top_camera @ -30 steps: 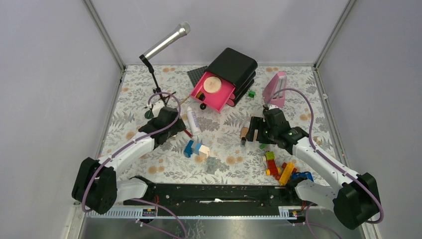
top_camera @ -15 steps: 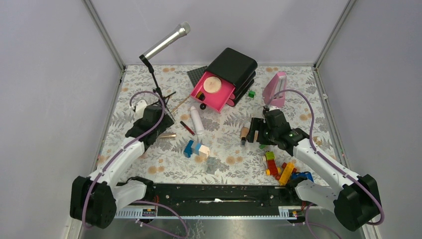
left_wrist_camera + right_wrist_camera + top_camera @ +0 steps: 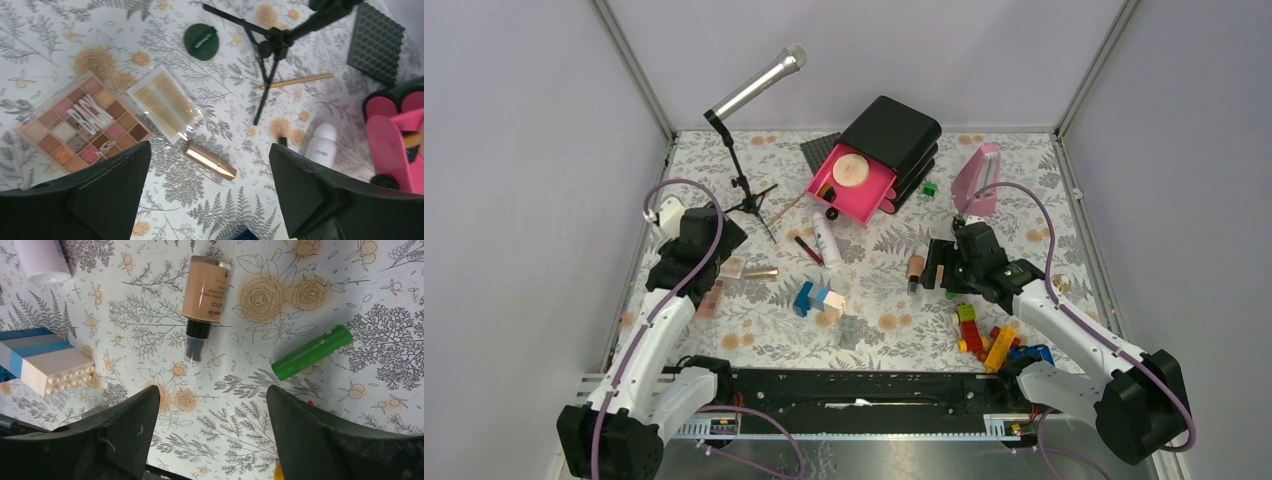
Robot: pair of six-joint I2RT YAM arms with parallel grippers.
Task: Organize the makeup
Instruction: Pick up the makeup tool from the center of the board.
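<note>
The makeup lies scattered on the floral cloth. A brown eyeshadow palette (image 3: pixel 82 127), a rose-gold lipstick (image 3: pixel 210 160) and a white tube (image 3: pixel 320 145) show in the left wrist view. My left gripper (image 3: pixel 209 192) hangs open above the lipstick, holding nothing. A thin red pencil (image 3: pixel 807 249) lies beside the white tube (image 3: pixel 826 243). The peach bottle (image 3: pixel 206 287), with its black cap (image 3: pixel 196 340) pointing at me, lies just ahead of my open, empty right gripper (image 3: pixel 212 432). A round dark compact (image 3: pixel 201 42) rests near the tripod.
A black organiser (image 3: pixel 894 135) with its pink drawer (image 3: pixel 864 205) pulled out stands at the back. A microphone on a tripod (image 3: pixel 746 190) stands at back left and a pink metronome (image 3: pixel 977 180) at back right. Plastic bricks (image 3: pixel 984 335) and a green stick (image 3: pixel 312 351) lie around my right arm.
My left arm swung left and back from the white tube, uncovering the lipstick and palette, and its jaws widened. The tube shifted slightly right. The right gripper barely moved.
</note>
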